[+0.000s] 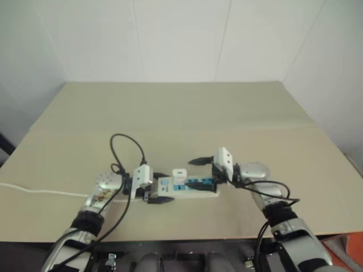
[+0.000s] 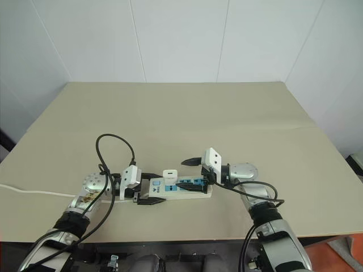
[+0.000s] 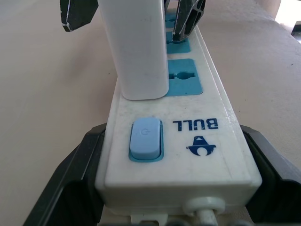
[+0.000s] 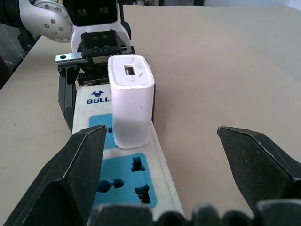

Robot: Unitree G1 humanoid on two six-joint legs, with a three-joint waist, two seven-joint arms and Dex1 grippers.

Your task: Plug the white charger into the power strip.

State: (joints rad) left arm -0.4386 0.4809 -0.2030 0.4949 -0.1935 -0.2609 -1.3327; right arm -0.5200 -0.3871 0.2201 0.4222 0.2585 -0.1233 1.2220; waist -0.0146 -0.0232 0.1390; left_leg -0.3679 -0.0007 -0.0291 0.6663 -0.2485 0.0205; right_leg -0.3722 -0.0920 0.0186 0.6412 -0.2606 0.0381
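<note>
The white charger (image 2: 170, 175) stands upright in the socket of the power strip (image 2: 195, 191) closest to its blue switch. The strip lies flat near the table's front edge. My left gripper (image 2: 161, 187) is opening around the strip's switch end, one black finger beside each long side, as the left wrist view shows (image 3: 169, 136). My right gripper (image 4: 161, 129) is open wide on the strip's other end, pointing at the charger (image 4: 132, 101). Its fingers (image 4: 70, 179) do not touch the charger, and nothing lies between them but the strip.
The strip's thin white cord (image 2: 34, 192) runs off to the left across the beige table (image 2: 181, 113). A black cable (image 2: 113, 147) loops up from my left wrist. White walls close the table's far side, and its front edge is just in front of the strip.
</note>
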